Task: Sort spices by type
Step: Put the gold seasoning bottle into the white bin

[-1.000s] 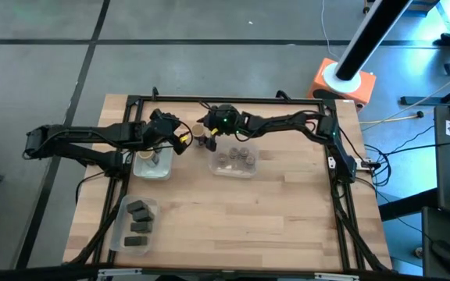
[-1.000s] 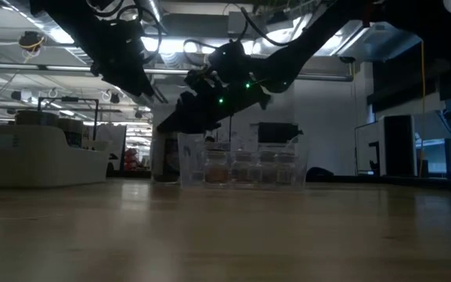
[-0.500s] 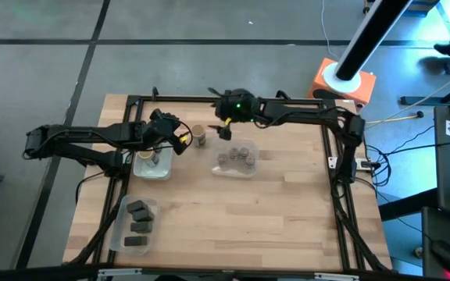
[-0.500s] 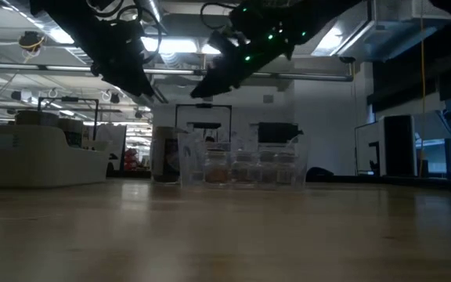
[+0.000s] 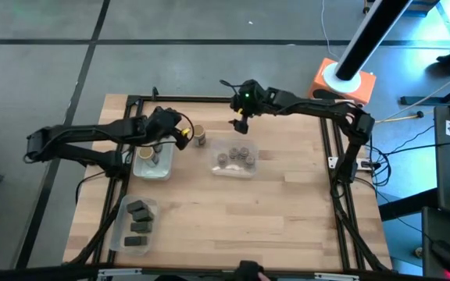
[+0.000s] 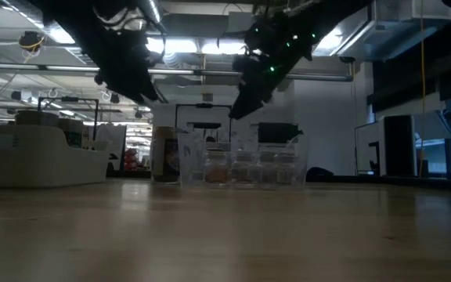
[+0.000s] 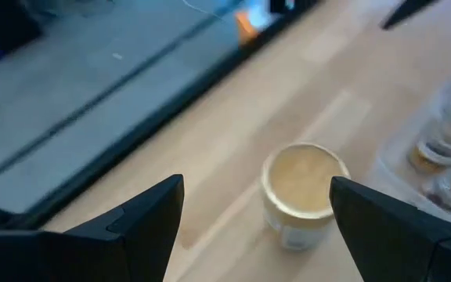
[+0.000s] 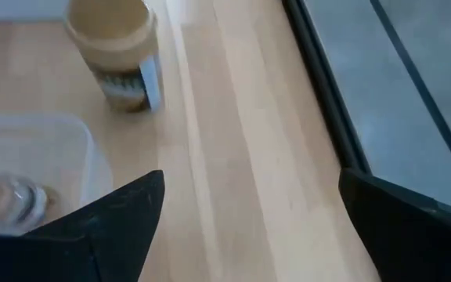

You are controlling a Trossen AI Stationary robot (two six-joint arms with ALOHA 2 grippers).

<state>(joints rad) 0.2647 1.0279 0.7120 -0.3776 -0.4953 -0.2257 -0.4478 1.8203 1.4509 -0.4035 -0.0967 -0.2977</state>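
One tan-topped jar (image 5: 199,136) stands upright on its base on the bare wood, between two clear trays; it also shows in the low view (image 6: 165,155). My left gripper (image 5: 182,136) hovers open just left of it, and the jar (image 7: 304,192) sits ahead between the fingers, untouched. My right gripper (image 5: 239,125) is open and raised, to the jar's right and toward the far edge. Its wrist view shows the jar (image 8: 116,59) farther off. Squat jars (image 5: 235,156) sit in the middle tray. Dark packets (image 5: 137,225) lie in the near-left tray.
A clear tray (image 5: 152,162) under the left arm holds a jar. The middle tray (image 5: 250,165) lies just near of the right gripper. A black frame (image 5: 209,99) runs along the table's far edge. Open wood (image 5: 248,218) stretches over the near and right parts.
My right gripper has left the tan-topped jar, rising and moving toward the table's far and right side. The jar stays standing where it was, now with nothing over it. The left arm has kept its place beside the jar.
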